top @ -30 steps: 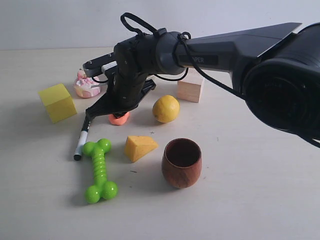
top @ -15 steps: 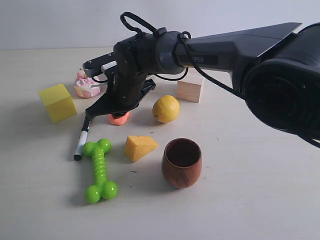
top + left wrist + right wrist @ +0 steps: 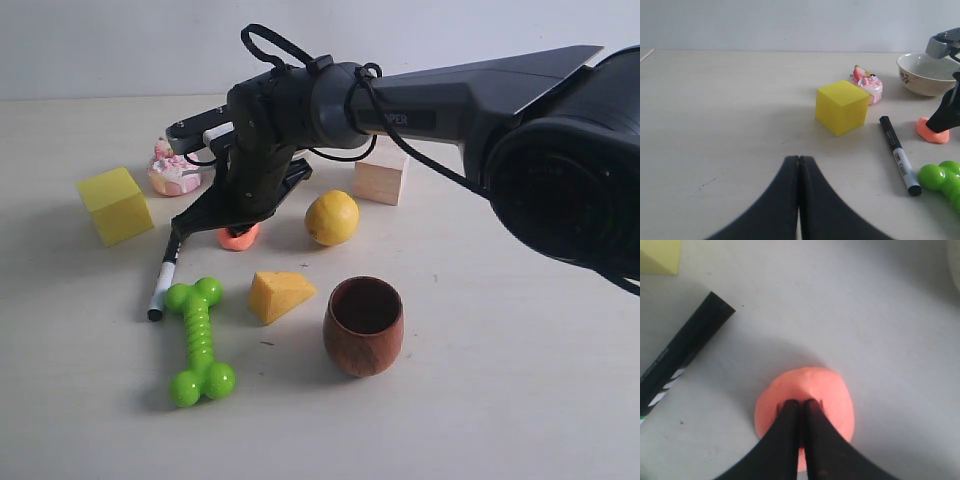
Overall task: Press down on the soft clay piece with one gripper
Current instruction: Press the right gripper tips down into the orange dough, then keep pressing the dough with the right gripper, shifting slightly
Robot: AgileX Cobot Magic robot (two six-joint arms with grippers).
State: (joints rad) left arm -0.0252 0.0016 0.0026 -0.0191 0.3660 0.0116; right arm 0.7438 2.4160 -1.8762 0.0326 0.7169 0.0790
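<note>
The right claw (image 3: 801, 404) is squeezed together, its tips touching the orange clay (image 3: 827, 390), left of the lemon (image 3: 332, 217).

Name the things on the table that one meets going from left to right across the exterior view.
Yellow cube → cake toy → clay lump → lemon → wooden block. The marker, green bone toy, cheese wedge and wooden cup overlap these sideways, so I leave them out.
</note>
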